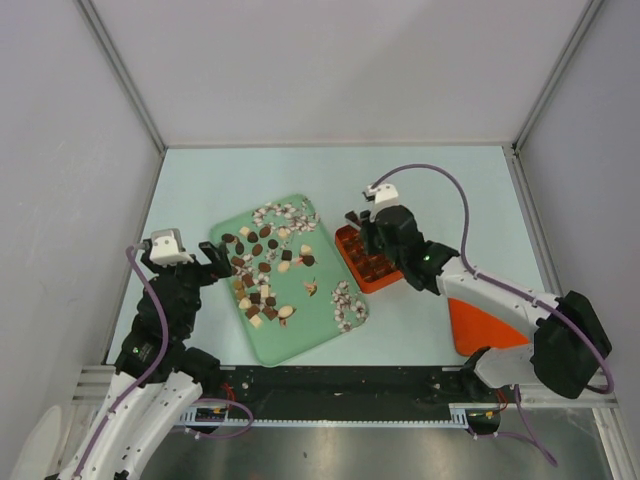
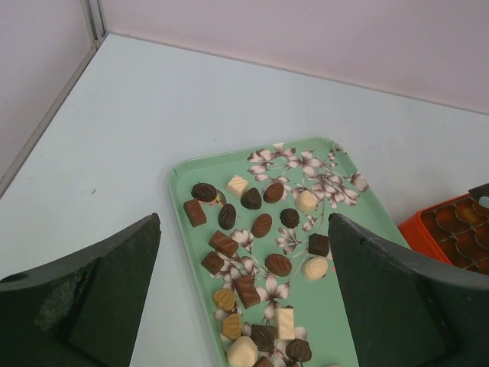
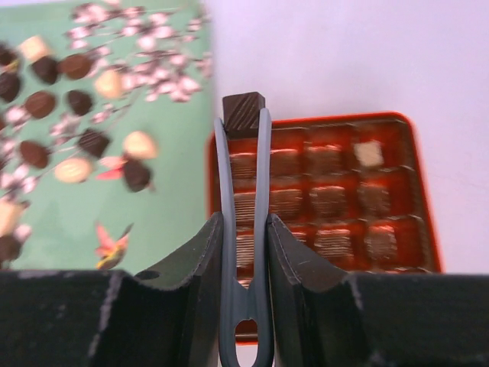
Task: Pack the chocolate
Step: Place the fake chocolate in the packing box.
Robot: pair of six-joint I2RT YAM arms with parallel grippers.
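Several pieces of chocolate lie scattered on a green flowered tray: dark, brown and cream. My right gripper is shut on grey tongs. The tongs pinch one dark square chocolate over the far left corner of the orange box. One cream piece sits in a far cell of the box. In the top view the right gripper hangs over that box. My left gripper stands open and empty above the tray's left edge, with loose chocolates below it.
The tray lies just left of the orange box, which shows at the right edge of the left wrist view. An orange flat piece lies under the right arm. Grey walls enclose the pale table on three sides.
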